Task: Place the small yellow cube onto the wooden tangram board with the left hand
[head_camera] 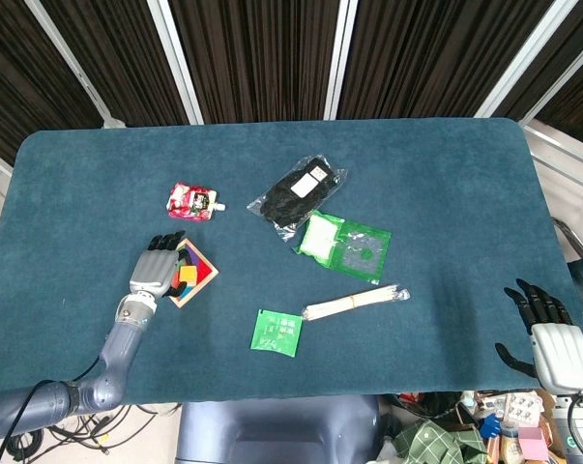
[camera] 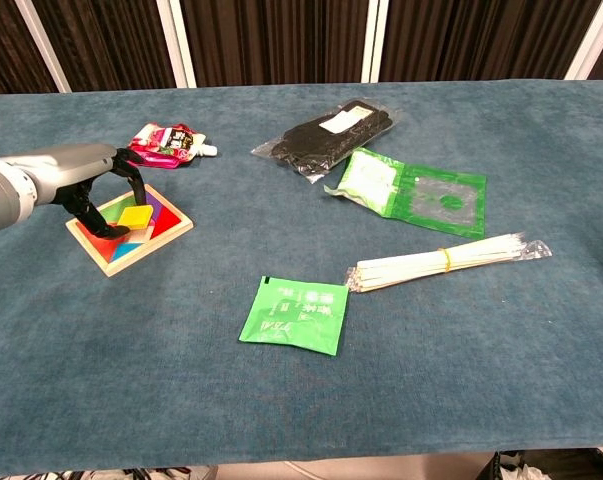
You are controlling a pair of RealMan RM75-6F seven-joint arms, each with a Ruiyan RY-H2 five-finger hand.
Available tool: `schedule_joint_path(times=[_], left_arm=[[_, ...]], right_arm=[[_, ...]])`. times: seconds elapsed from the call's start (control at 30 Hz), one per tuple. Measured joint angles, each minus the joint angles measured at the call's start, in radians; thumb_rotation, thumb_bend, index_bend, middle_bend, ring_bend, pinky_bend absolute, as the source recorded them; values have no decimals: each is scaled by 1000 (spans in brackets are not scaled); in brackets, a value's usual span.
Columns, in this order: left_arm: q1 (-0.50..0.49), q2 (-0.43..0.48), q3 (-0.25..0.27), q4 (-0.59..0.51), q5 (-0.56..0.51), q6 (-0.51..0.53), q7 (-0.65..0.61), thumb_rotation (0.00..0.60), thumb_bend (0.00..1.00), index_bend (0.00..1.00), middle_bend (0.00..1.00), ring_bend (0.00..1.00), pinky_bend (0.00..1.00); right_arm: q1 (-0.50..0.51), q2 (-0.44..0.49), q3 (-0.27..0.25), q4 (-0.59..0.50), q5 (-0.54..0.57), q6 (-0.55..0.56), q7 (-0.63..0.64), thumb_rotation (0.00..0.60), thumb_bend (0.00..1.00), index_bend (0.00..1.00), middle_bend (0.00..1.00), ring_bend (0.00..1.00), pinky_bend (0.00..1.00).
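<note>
Nearest the robot, a green sachet (camera: 293, 315) lies flat on the blue counter (camera: 401, 380), with a bundle of white sticks (camera: 446, 261) just beyond it to the right. Off the counter's near right corner, the right robot hand (head_camera: 547, 333) hangs idle, fingers apart and holding nothing, since the task belongs to the other arm. Further in on the left, the left robot hand (camera: 93, 180) arches over the wooden tangram board (camera: 129, 228), its fingers reaching down around the small yellow cube (camera: 135, 217). The cube sits on the board's coloured pieces; whether the fingers pinch it or merely frame it cannot be told, so release may be in progress. Beyond lie a green packet (camera: 411, 192), a red pouch (camera: 163, 143) and a black bagged item (camera: 331, 135)
</note>
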Motion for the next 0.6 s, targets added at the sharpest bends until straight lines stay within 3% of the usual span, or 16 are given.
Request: schedule_joint_path(times=[0.6], left_arm=[[10, 16, 25, 42, 106, -85, -105, 600, 351, 449, 0, 0, 0]], right_arm=[[0, 0, 1, 0, 1, 1, 1, 600, 169, 147, 46, 75, 129]])
